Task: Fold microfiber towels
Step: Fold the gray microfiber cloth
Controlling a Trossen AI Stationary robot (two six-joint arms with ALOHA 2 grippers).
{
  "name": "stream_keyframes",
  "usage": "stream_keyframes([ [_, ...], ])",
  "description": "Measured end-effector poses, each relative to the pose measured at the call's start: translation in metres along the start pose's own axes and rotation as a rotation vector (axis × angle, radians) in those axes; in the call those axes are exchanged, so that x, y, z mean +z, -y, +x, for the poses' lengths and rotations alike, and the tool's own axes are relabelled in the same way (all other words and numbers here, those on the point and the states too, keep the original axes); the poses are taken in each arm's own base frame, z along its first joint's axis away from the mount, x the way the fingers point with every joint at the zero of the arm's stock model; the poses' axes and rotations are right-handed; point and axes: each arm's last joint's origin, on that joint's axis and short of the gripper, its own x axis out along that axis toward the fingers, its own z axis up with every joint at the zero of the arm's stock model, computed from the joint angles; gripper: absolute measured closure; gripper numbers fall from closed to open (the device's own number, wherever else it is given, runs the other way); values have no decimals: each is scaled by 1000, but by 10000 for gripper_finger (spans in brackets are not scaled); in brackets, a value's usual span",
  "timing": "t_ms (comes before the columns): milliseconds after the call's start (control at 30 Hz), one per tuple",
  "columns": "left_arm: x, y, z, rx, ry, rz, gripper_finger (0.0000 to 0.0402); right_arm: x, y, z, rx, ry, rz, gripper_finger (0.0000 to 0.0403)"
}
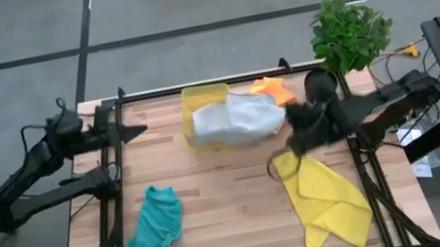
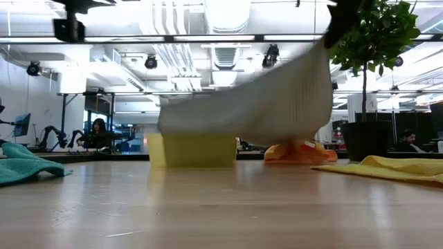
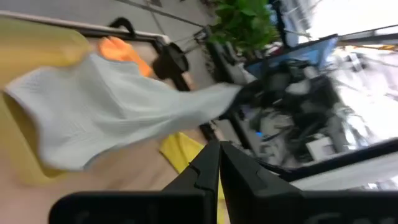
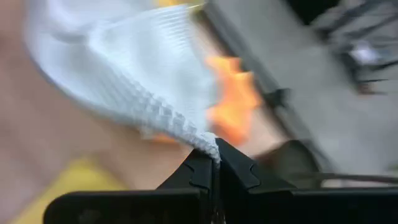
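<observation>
My right gripper is shut on the light grey towel, which slopes from it down toward the yellow plastic tray at the far middle. An orange towel lies crumpled behind the grey one. The teal towel lies bunched at the near left. The bright yellow towel lies at the near right. My left gripper is shut and holds nothing, at the table's far left. My right gripper pinches a corner of the grey towel between its two fingers, coming from the table's right and slanting down. That end is lifted high, and the cloth is stretched out from it. The towel's lower end lies over the tray.
A potted plant stands at the far right corner. Bare wood lies in the middle and near part, between the teal and yellow towels. A dark frame rail runs along the far edge.
</observation>
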Motion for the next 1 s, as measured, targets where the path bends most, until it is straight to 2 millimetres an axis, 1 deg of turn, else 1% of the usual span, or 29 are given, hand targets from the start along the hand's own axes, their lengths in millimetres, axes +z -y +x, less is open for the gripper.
stream_keyframes([
  [100, -9, -1, -1, -9, -12, -29, 401, -17, -23, 2, 107, 7, 42, 395],
  [167, -13, -1, 3, -10, -39, -42, 401, -24, -35, 1, 158, 11, 69, 395],
  [267, -21, -1, 20, 26, -141, -21, 401, -27, -44, -2, 190, 20, 95, 395],
  [367, -33, 1, 46, 59, -267, 102, 401, -22, -45, -4, 200, 28, 110, 395],
  [467, -54, 5, 88, 43, -392, 268, 401, -12, -41, -5, 198, 39, 100, 395],
  [567, -79, 12, 127, -43, -481, 458, 401, 0, -34, -5, 191, 48, 96, 395],
  [633, -100, 9, 154, -67, -558, 560, 401, 9, -28, -5, 193, 49, 104, 395],
  [667, -107, 10, 165, -76, -584, 594, 401, 14, -25, -4, 198, 43, 110, 395],
  [733, -112, 24, 185, -132, -566, 635, 401, 23, -18, -3, 218, 28, 123, 395],
  [867, -126, 23, 219, -77, -633, 687, 401, 38, -5, 0, 272, -3, 140, 395],
  [900, -129, 23, 225, -69, -646, 706, 400, 40, -2, 1, 282, -4, 145, 395],
  [1000, -127, 37, 236, -96, -601, 777, 387, 46, 4, 1, 304, -8, 145, 395],
])
